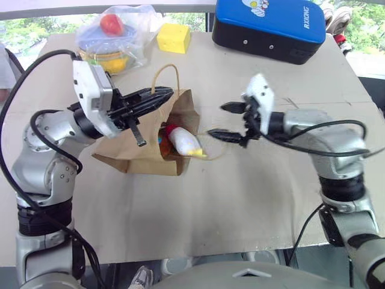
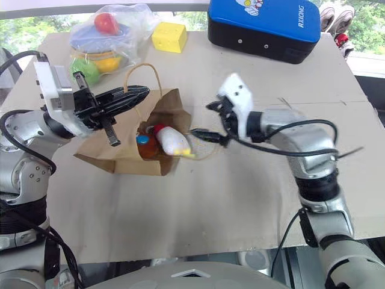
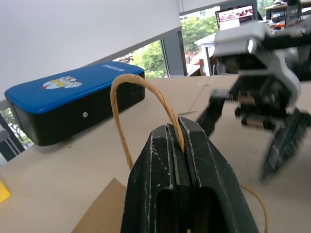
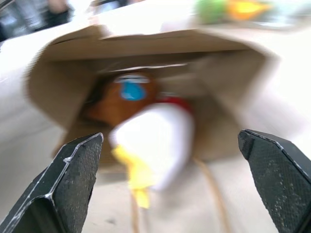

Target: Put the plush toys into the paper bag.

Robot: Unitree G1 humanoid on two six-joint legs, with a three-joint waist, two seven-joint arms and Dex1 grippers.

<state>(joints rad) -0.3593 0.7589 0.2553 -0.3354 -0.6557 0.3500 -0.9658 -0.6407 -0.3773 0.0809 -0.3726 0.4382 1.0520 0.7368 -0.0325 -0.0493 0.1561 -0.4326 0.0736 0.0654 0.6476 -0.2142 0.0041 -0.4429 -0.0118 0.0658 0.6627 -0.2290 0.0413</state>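
Paper bag (image 1: 141, 150) handle (image 3: 141, 104) pinched by left hand (image 1: 157, 96), right hand (image 1: 231, 123) spread wide, empty

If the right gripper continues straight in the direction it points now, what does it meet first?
Most likely the white cone-shaped toy at the paper bag's mouth; the open right gripper faces it directly, though depth is uncertain.

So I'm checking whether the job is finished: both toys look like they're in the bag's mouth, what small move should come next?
Probably a grasp: the open right gripper should move to the paper bag's free cord handle and close on it, though the white cone toy's yellow end pokes out of the paper bag beside the brown bear. The left gripper is shut on the cord handle, holding the mouth up.
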